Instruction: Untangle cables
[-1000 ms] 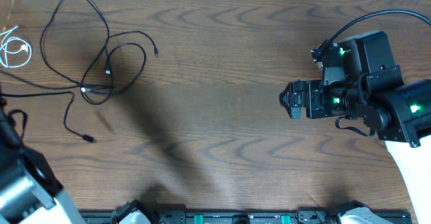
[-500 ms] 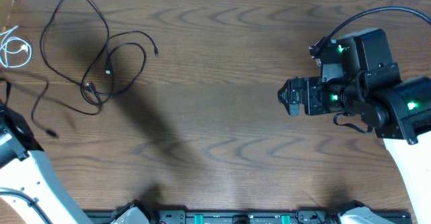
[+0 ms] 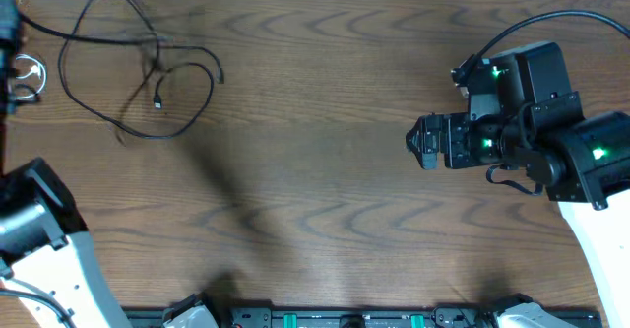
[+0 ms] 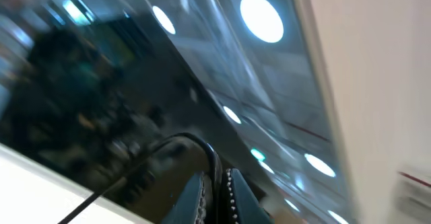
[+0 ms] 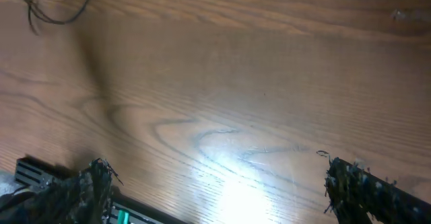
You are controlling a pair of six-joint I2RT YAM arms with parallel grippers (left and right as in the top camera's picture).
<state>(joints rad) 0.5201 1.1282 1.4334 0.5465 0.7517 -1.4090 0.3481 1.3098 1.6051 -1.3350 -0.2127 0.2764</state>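
cables (image 3: 157, 99) lie on the table (image 3: 325, 121), far left corner.

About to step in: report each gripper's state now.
Left gripper: closed on a thin black flexible cable.
Right gripper: open, holding nothing.

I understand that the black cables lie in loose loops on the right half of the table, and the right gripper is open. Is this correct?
Not quite. The overhead view shows the black cables in loose loops on the left half of the table, away from the right gripper, which is indeed open.
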